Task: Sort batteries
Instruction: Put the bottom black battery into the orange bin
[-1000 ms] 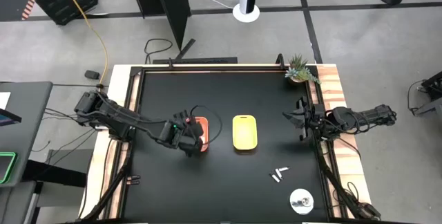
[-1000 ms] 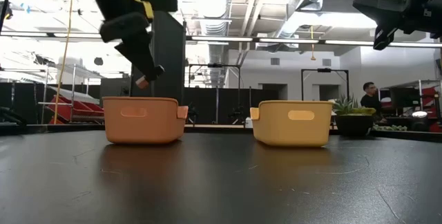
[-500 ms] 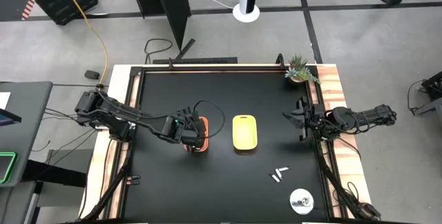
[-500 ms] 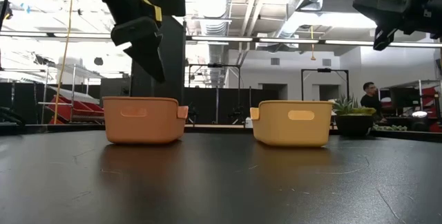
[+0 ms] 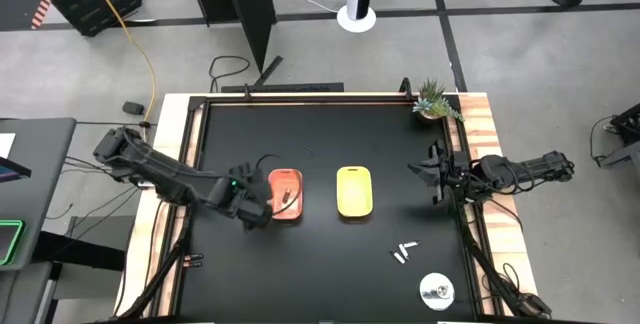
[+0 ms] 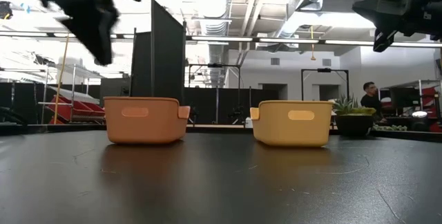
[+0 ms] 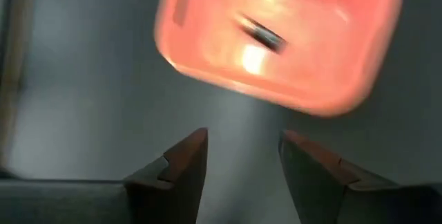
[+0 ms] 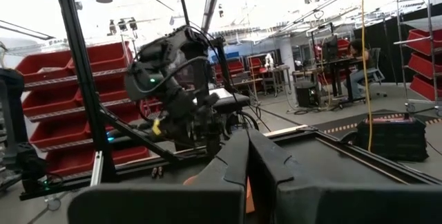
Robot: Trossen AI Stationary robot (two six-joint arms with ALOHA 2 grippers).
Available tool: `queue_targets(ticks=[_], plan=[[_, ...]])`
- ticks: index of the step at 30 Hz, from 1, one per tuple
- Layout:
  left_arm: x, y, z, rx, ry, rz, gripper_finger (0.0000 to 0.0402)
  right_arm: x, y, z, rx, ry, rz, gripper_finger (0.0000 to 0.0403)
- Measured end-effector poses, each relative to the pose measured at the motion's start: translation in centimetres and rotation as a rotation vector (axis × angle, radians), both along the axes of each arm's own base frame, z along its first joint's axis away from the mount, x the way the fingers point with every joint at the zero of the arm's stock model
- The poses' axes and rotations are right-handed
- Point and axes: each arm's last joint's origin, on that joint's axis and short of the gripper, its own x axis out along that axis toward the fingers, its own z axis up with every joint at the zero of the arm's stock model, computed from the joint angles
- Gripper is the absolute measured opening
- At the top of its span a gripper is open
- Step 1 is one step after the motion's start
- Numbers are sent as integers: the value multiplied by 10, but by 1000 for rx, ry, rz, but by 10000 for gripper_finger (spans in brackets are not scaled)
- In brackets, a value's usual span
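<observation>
The orange tray [image 5: 286, 195] stands left of the yellow tray [image 5: 355, 191] at the middle of the table. One battery [image 7: 262, 34] lies on the orange tray's floor; it also shows in the high view [image 5: 287, 200]. A few more batteries [image 5: 405, 253] lie on the table near the front right. My left gripper [image 5: 264, 207] hangs just left of the orange tray, open and empty; its fingertips [image 7: 242, 144] stand short of the tray's wall. My right gripper [image 5: 428, 172] waits in the air at the right edge, shut and empty.
A round silvery disc [image 5: 436, 289] lies at the front right corner. A small potted plant [image 5: 434, 102] stands at the far right corner. The low view shows both trays side by side [image 6: 145, 120], [image 6: 290, 122], with bare table in front of them.
My left gripper has drawn back from above the orange tray toward the table's left edge, so the tray is now uncovered and a battery shows lying in it. My right arm has kept still.
</observation>
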Motion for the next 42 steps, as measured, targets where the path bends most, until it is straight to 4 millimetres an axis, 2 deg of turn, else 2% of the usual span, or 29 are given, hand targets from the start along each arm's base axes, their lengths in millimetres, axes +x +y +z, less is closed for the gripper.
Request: queue_targets(ticks=[4,10,16,26,30,37,42], plan=[[-19,-24,-2,-152,37,-9,168,0,0,0,0,1,0,29],[-49,-67,-31,-303,229,-12,169,0,0,0,-1,1,-1,29],[-75,-96,-47,-321,373,49,169,0,0,0,-2,1,-2,29],[-106,-122,-66,-367,424,29,169,0,0,0,0,1,-3,29],[-117,-123,-71,-345,430,57,169,0,0,0,0,0,-4,29],[-127,-128,-82,-383,420,61,169,0,0,0,1,1,-5,29],[-132,-136,-83,-405,380,45,169,0,0,0,1,0,-5,29]])
